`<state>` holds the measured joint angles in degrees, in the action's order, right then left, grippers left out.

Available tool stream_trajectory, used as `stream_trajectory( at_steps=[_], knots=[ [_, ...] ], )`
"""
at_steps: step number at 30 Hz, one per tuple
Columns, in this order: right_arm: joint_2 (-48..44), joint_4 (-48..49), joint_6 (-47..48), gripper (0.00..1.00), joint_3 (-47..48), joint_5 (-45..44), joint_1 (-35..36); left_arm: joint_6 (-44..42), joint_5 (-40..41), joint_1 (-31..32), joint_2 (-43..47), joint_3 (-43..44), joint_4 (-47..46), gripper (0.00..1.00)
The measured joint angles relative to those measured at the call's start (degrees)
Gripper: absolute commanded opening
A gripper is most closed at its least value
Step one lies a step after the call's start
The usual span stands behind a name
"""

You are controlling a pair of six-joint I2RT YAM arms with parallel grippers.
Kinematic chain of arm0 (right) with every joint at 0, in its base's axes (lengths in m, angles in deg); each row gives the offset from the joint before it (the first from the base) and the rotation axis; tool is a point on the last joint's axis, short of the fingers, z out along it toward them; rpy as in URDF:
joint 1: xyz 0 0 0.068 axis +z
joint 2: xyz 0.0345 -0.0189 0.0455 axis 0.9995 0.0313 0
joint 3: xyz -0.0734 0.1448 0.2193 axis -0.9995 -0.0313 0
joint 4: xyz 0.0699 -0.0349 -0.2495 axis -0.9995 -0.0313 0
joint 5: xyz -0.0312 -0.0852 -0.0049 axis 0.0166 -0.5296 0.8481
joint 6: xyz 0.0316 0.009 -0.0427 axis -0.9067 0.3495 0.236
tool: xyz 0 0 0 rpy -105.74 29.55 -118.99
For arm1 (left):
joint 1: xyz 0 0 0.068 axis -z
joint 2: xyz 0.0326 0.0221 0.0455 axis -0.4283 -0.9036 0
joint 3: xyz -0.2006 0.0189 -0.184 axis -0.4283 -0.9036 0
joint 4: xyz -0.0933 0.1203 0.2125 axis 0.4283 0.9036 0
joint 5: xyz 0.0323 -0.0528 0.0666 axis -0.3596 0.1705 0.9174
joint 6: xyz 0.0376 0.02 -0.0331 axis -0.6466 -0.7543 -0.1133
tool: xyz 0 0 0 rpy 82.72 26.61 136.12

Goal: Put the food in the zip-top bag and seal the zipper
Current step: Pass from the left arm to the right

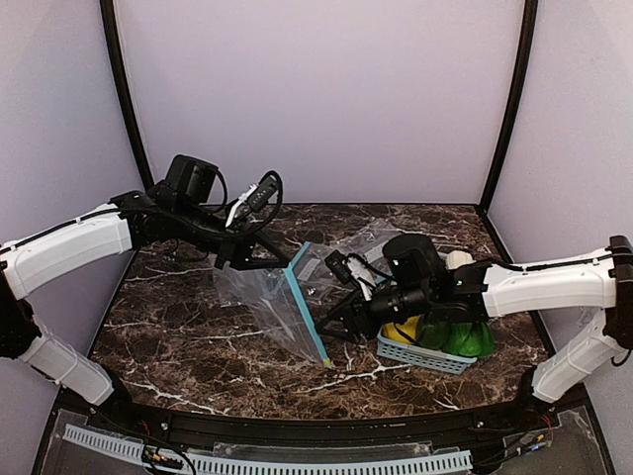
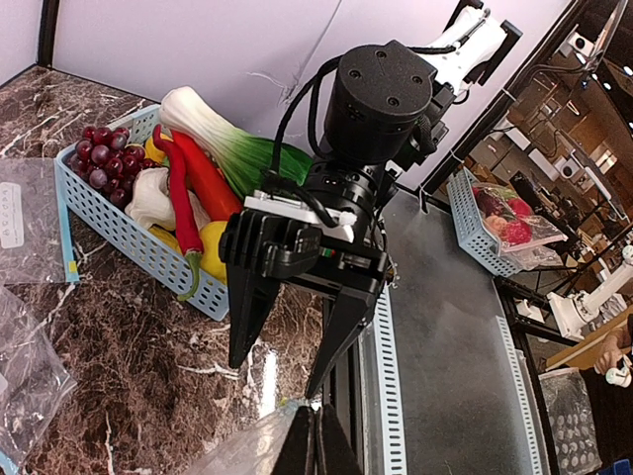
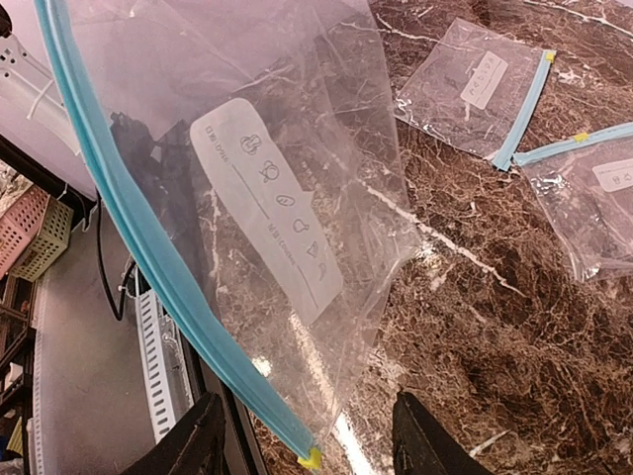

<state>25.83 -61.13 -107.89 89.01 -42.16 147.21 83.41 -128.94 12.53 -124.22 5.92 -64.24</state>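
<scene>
The left hand (image 1: 282,265) is reaching in from the left edge of the desk (image 1: 178,336) and is pinching the upper corner of the zip-top bag (image 1: 262,297). In the left wrist view its fingers (image 2: 318,447) are sitting pressed together with clear plastic caught between them. The bag is hanging off the desk surface around the middle. Its light-blue zipper (image 1: 312,307) is running down the bag's right side towards the near edge and ending in a small yellow tip. The white label (image 3: 272,213) is showing through the plastic.

The right hand (image 1: 341,315) is hovering just beside the lower part of the zipper, spread wide and gripping nothing. In its own wrist view the zipper's lower end is lying between the two fingers.

The food is sitting in a blue basket (image 2: 129,233) near the right end of the near edge, under the right arm. The leafy vegetable (image 2: 232,143) is lying across the top with its white stalk pointing outward, and the red-orange pepper (image 2: 203,178) is lying just beside it. Purple grapes (image 2: 104,158) are filling one corner of the basket. Two smaller bags (image 3: 485,84) are lying flat on the desk beyond the big one.
</scene>
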Motion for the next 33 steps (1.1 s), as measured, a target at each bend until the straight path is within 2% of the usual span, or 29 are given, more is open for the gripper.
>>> stream_trajectory(
  at_steps=[33],
  knots=[
    [2.86,1.29,0.46,0.5,0.61,-0.63,0.0,-0.22,-0.17,0.28,0.0,0.0,0.09,0.01]
  ],
)
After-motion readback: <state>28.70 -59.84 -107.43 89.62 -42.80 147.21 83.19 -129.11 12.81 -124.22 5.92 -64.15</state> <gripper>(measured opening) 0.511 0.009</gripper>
